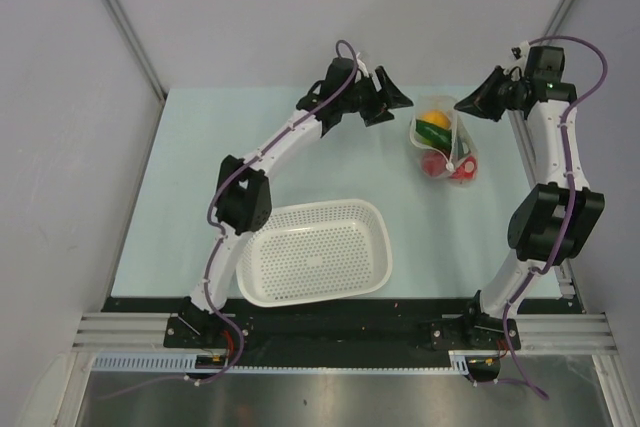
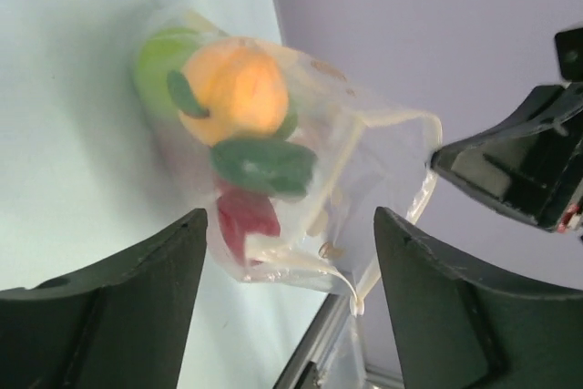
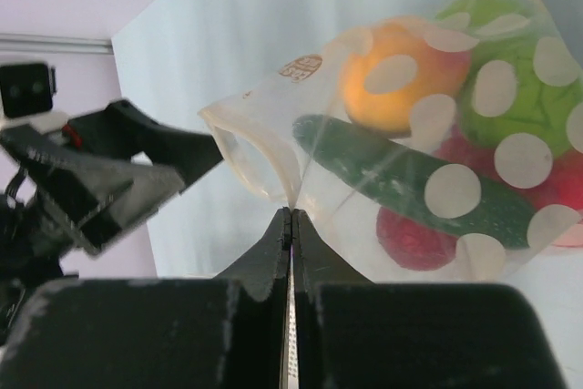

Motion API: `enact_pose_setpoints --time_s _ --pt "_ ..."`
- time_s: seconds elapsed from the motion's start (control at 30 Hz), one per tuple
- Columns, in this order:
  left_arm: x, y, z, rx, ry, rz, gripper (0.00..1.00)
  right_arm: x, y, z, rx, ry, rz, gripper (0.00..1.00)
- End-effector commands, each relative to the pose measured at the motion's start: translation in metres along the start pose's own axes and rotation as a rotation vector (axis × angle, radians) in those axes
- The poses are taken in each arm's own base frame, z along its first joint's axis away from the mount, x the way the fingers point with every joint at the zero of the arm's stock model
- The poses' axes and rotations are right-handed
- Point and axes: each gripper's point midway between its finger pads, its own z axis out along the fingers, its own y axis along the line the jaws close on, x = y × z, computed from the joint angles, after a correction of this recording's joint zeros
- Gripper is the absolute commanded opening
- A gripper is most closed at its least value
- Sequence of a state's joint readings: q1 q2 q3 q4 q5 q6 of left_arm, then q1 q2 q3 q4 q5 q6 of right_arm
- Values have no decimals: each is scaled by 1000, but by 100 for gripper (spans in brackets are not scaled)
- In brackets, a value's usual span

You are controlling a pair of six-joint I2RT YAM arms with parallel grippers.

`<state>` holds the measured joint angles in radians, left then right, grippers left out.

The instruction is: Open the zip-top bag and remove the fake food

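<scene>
The zip-top bag (image 1: 447, 150) is clear with white dots and sits at the back right of the table. It shows in the right wrist view (image 3: 383, 148) and in the left wrist view (image 2: 369, 166). Inside it is the fake food: an orange fruit (image 3: 401, 79), a dark green cucumber (image 3: 410, 179), a green fruit (image 3: 519, 88) and a red one (image 3: 414, 239). My right gripper (image 3: 291, 210) is shut on the bag's mouth edge and also shows in the top view (image 1: 468, 107). My left gripper (image 1: 390, 102) is open and empty just left of the bag, its jaws (image 2: 290, 225) facing the mouth without touching.
A white perforated basket (image 1: 315, 252) stands at the table's near middle, beside the left arm. The table's metal edge rail (image 2: 314, 353) runs to the right of the bag. The purple wall is close behind both grippers.
</scene>
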<state>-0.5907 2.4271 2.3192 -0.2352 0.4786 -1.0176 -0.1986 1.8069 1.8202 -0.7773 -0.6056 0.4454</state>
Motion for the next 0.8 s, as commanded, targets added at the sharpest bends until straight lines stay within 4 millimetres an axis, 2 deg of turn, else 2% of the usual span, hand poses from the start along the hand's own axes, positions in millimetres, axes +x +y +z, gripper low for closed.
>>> enact_pose_setpoints --time_s 0.0,0.1,0.13,0.2,0.23,0.27,0.3,0.33,0.37,0.4,0.43,0.47,0.53,0.57,0.6,0.63,0.67,0.7,0.73,0.77 --pt "25 -47 -30 -85 -78 161 80 -11 27 -11 -35 -55 -16 0" --pt "39 -58 -21 -90 -103 196 86 -8 30 -8 -44 -46 -15 0" --pt "42 -53 -16 -108 -96 199 91 -7 29 -7 -45 -42 -14 0" --pt "42 -48 -3 -129 -97 199 91 -6 30 -6 -47 -39 -17 0" --pt "42 -43 -3 -152 -87 186 78 -6 30 -7 -48 -39 -18 0" --pt "40 -47 -3 -140 -89 197 67 -6 29 -7 -45 -38 -19 0" --pt "43 -56 -4 -107 -81 213 56 -5 29 -8 -45 -37 -22 0" --pt "39 -71 -4 -53 -109 230 37 -5 29 -8 -44 -36 -23 0" --pt "41 -80 -5 -24 -120 227 32 -4 28 -7 -43 -34 -21 0" --pt "50 -72 -1 -23 -107 210 29 -4 27 -7 -38 -34 -22 0" --pt "45 -85 -4 15 -142 197 27 -4 27 -8 -34 -37 -18 0" --pt "48 -84 -3 15 -138 115 27 -4 27 -8 -32 -39 -15 0" --pt "61 -64 9 -11 -97 -6 32 -3 29 -7 -30 -46 -5 0" --pt "64 -61 13 -19 -83 -130 34 -4 32 -10 -36 -55 -5 0" --pt "66 -62 18 -14 -73 -177 40 -2 33 -7 -43 -56 -5 0" --pt "73 -49 29 -37 -52 -226 52 -1 35 -7 -45 -59 -3 0" --pt "76 -45 34 -52 -44 -274 51 0 37 -9 -47 -64 -3 0" --pt "71 -58 34 -37 -50 -272 51 2 38 -7 -51 -64 0 0" --pt "70 -56 37 -47 -53 -277 52 5 39 -6 -56 -62 6 0" --pt "70 -45 43 -80 -64 -292 52 6 43 -6 -64 -67 15 0"
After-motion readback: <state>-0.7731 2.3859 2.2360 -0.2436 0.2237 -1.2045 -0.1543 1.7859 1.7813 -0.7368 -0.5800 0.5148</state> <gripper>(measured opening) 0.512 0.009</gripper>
